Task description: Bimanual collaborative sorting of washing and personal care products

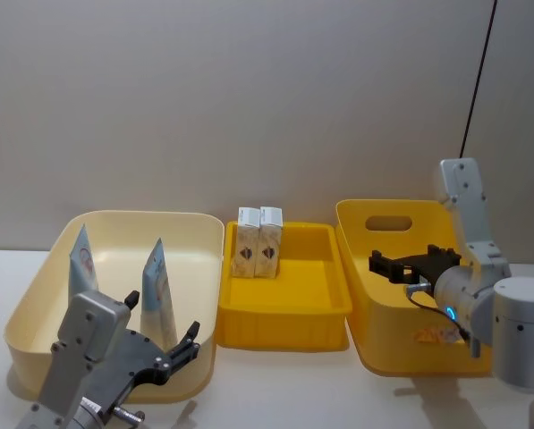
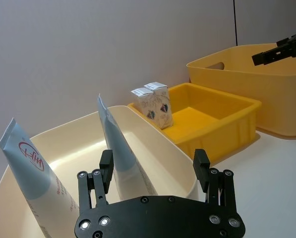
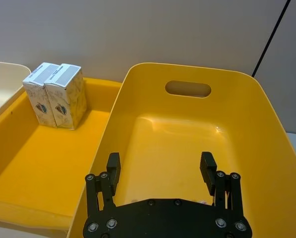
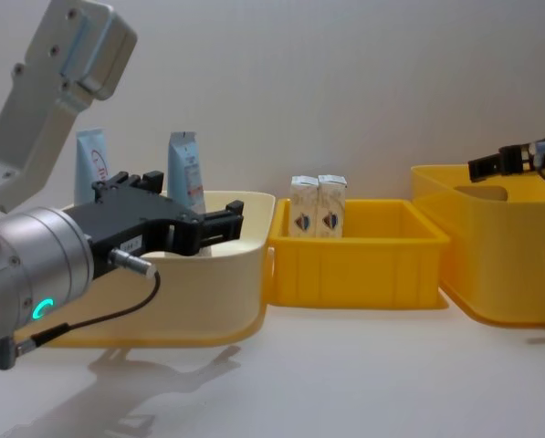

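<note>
Two pale-blue-and-white squeeze tubes [image 1: 81,268] [image 1: 157,288] stand upright in the cream bin [image 1: 34,308] on the left. Two small white cartons [image 1: 259,241] stand side by side at the back of the shallow yellow tray [image 1: 284,315] in the middle. My left gripper [image 1: 164,323] hovers open and empty at the cream bin's near rim, just in front of the tubes [image 2: 117,148]. Over the deep yellow bin [image 1: 360,219] on the right, my right gripper [image 1: 402,264] hangs open with nothing between its fingers [image 3: 113,167].
The three bins stand in a row close to the grey wall, almost touching each other. White tabletop [image 4: 345,365] lies bare in front of them. A black cable [image 1: 477,80] runs down the wall at the far right.
</note>
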Controlling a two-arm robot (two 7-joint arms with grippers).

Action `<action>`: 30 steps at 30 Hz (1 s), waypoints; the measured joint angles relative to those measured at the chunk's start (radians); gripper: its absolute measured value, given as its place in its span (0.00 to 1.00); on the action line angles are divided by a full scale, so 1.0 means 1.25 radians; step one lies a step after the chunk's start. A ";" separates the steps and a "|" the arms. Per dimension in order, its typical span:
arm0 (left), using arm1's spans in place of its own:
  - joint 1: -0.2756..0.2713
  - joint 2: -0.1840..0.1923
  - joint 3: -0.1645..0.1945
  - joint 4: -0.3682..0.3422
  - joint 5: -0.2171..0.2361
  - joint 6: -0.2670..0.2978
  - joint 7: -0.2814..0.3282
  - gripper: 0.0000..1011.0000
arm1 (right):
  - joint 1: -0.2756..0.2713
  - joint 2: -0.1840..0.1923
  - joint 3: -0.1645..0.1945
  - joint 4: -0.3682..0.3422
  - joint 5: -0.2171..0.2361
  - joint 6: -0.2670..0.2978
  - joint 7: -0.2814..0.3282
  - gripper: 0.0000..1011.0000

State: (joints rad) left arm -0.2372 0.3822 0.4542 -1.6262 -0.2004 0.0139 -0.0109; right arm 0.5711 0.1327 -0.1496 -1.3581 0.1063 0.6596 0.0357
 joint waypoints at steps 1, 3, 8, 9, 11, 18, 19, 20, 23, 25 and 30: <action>0.000 0.000 0.000 0.000 0.000 0.000 0.000 0.99 | 0.000 0.000 0.000 0.000 0.000 0.000 0.000 0.99; 0.000 0.000 0.000 0.000 0.000 0.000 0.000 0.99 | -0.003 -0.001 0.001 -0.004 0.000 -0.005 0.001 0.99; 0.000 0.000 0.000 0.000 0.000 0.000 0.000 0.99 | -0.012 -0.001 0.003 -0.020 -0.002 -0.023 0.002 0.99; 0.000 0.000 0.000 0.000 0.000 0.000 0.000 0.99 | -0.016 -0.001 0.003 -0.028 -0.003 -0.030 0.002 0.99; 0.000 0.000 0.000 0.000 0.000 0.000 0.000 0.99 | -0.023 -0.002 0.004 -0.041 -0.004 -0.043 0.002 0.99; 0.000 0.000 0.000 0.000 0.000 0.000 0.000 0.99 | -0.046 -0.003 0.008 -0.085 -0.009 -0.090 0.003 0.99; 0.000 0.000 0.000 0.000 0.000 0.000 0.000 0.99 | -0.046 -0.003 0.008 -0.085 -0.009 -0.090 0.003 0.99; 0.000 0.000 0.000 0.000 0.000 0.000 0.000 0.99 | -0.053 -0.004 0.009 -0.098 -0.010 -0.100 0.003 0.99; 0.000 0.000 0.000 0.000 0.000 0.000 0.000 0.99 | -0.064 -0.004 0.010 -0.119 -0.012 -0.125 0.003 0.99; 0.000 0.000 0.000 0.000 0.000 0.000 0.000 0.99 | -0.073 -0.005 0.012 -0.136 -0.013 -0.143 0.004 0.99; 0.000 0.000 -0.002 0.000 0.000 0.000 0.000 0.99 | -0.089 -0.007 0.014 -0.170 -0.016 -0.179 0.005 0.99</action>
State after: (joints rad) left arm -0.2365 0.3817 0.4515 -1.6263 -0.2004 0.0140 -0.0110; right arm 0.4597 0.1238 -0.1325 -1.5700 0.0858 0.4357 0.0414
